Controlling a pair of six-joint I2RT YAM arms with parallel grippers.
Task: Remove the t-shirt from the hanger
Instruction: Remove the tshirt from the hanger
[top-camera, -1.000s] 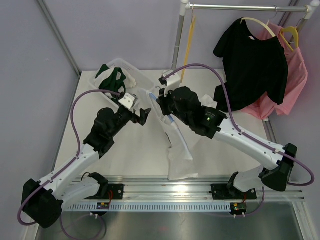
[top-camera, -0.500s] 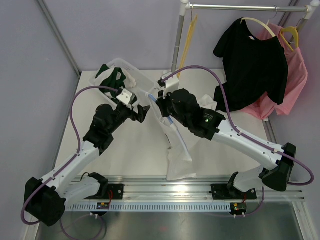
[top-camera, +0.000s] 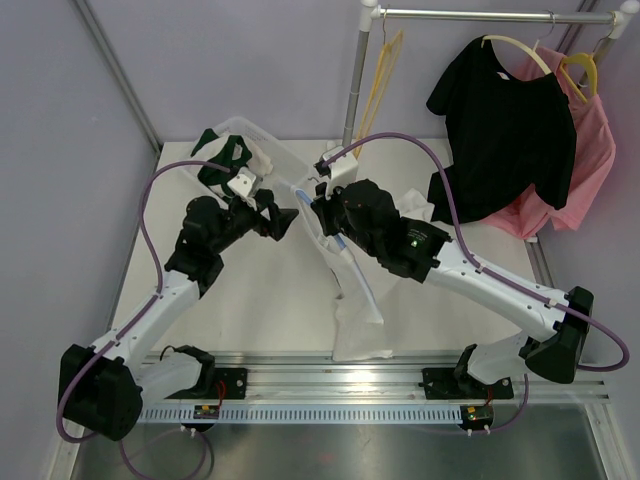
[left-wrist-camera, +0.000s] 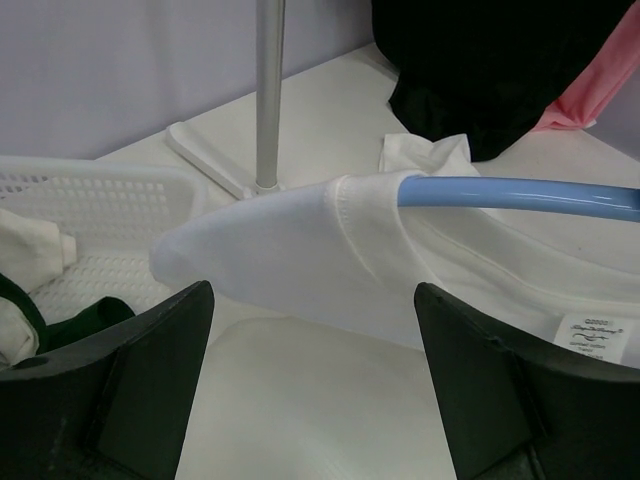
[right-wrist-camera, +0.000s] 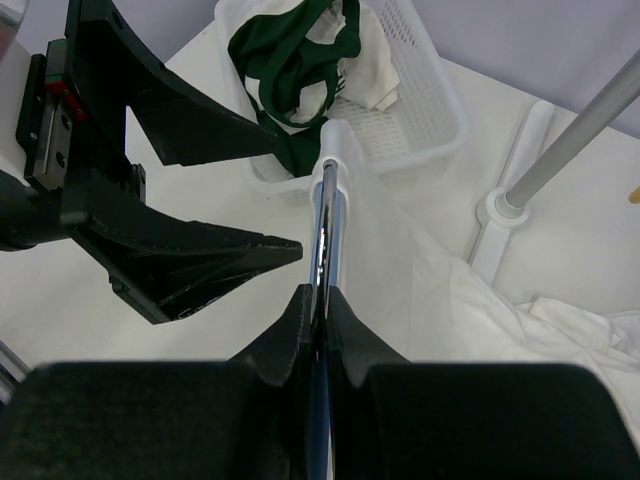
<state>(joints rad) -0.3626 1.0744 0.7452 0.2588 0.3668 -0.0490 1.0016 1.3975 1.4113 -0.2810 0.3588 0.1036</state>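
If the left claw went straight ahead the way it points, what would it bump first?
Probably the shoulder of the white t-shirt, draped over the blue hanger, straight ahead of the open left gripper; depth is unclear.

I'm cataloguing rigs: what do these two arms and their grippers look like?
The left arm and right arm: white links, black joints and bases, a purple cable looping along each. The left gripper and right gripper: black wedge-shaped fingers.

Robot lab: aluminium rail (top-camera: 330, 372), plain partition walls (top-camera: 60, 130)

Matt white cloth t-shirt (left-wrist-camera: 300, 250), glossy blue plastic hanger (left-wrist-camera: 520, 195), perforated white plastic basket (left-wrist-camera: 90, 200).
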